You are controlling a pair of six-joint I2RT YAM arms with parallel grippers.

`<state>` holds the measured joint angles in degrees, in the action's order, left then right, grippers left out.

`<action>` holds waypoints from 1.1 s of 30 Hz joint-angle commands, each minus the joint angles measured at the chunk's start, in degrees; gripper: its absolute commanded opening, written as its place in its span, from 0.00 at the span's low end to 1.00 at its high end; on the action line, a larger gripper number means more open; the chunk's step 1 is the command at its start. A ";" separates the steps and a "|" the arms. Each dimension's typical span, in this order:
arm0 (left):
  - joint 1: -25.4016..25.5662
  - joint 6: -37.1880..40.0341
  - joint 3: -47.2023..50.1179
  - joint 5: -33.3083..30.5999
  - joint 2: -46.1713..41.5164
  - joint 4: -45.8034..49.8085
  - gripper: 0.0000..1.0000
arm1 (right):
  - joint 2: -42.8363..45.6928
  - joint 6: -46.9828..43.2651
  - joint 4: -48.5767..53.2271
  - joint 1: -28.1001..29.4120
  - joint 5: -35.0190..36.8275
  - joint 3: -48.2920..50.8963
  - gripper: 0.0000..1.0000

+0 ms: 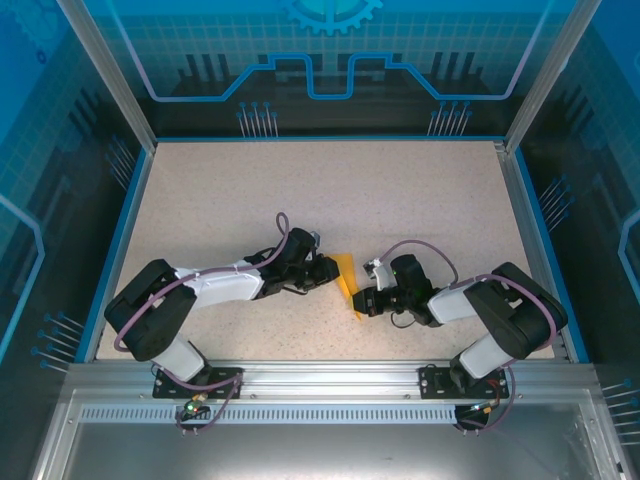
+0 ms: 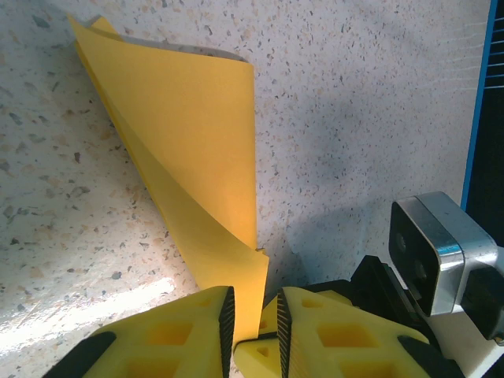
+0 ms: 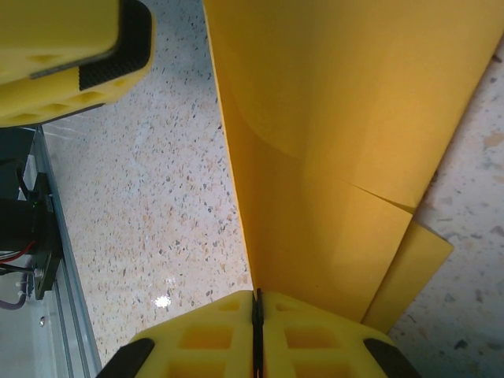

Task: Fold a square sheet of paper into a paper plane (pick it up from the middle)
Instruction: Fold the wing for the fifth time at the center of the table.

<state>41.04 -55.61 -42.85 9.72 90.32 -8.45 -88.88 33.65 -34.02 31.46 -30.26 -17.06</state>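
My left pincer (image 2: 253,315) is part open beside the folded sheet of paper (image 2: 197,157) stretching ahead; my right pincer (image 3: 257,303) is closed tight on its other side.

Sheet of paper (image 1: 347,282) is down on the table (image 1: 400,200), partly up on edge by the look of it. Left gripper (image 2: 253,305) sits at the sheet's left side and right gripper (image 3: 257,301) at the sheet's near-right end. Only the right one has the sheet between its fingers.

Surface: speckled beige tabletop (image 1: 400,190), blue-rimmed.
On it: folded orange-yellow paper sheet (image 1: 345,280), near the front middle, partly raised.
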 commanded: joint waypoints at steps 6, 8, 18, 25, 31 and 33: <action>-0.17 -0.75 0.81 -0.31 0.36 -2.36 0.23 | -1.81 0.46 -1.56 -0.97 0.83 1.22 0.10; -0.24 -0.64 0.72 -0.56 0.36 -2.18 0.23 | -2.21 0.80 -2.14 -0.97 0.82 1.24 0.10; -0.15 -1.11 0.73 0.02 0.97 -3.54 0.22 | -3.49 3.84 -4.95 -1.78 0.38 1.63 0.10; 0.01 -1.09 0.49 1.06 2.11 -4.57 0.21 | -3.85 5.07 -5.28 -2.93 -0.92 1.83 0.10; 0.33 -0.66 0.55 1.18 2.73 -4.76 0.21 | -5.26 7.71 -5.36 -4.71 -3.10 1.36 0.10; 0.43 -0.61 0.43 1.34 3.05 -5.30 0.21 | -6.24 8.88 -6.44 -4.92 -3.24 1.56 0.10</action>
<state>41.10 -56.07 -42.85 9.98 92.07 -12.40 -93.03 40.60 -41.19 28.25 -34.98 -16.16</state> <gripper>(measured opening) 0.208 0.102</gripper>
